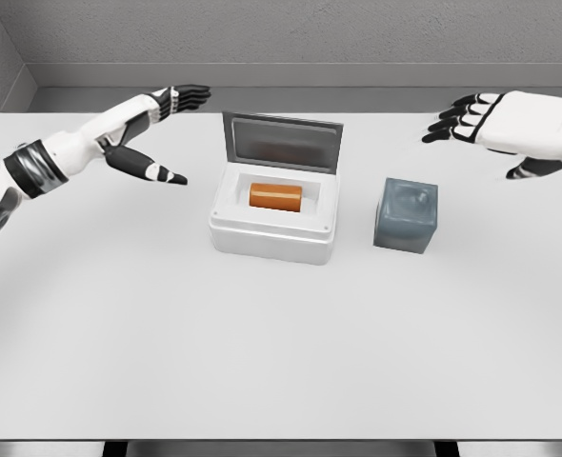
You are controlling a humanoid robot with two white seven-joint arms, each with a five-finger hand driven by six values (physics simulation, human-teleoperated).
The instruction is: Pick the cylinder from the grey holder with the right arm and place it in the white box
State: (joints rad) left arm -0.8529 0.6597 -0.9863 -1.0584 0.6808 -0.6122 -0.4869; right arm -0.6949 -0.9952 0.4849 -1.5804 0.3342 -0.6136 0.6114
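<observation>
Two hands in view, both spread and holding nothing. Left hand [157, 119] raised over the table [262, 352] at upper left, fingers stretched flat toward the middle, thumb angled down toward the table; probably parked there to stay out of the way, since the task belongs to the other arm. Right hand [495, 129] at upper right, well apart from everything, fingers loosely extended and pointing left, thumb hanging below; no contact with any object.

Orange cylinder [275, 196] lying on its side inside the white box [271, 238], snug in the inner recess, long axis running left to right. Lid [283, 141] standing open at the back, tilted up and away, leaving the cavity reachable from above and from the front. Box near the middle of the table.

Grey holder [407, 215] just beside the box on its right, not touching it. Nothing sitting in it: only a shallow round dimple visible on top, presumably the seat that kept the cylinder upright for an easy grasp from above.

Judging by this layout, placement already done: cylinder out of the holder, resting in the box, right hand clear of it. Nothing left but perhaps pulling the arm back. Little risk now, with the cylinder sunk low in the recess and unlikely to roll out.
</observation>
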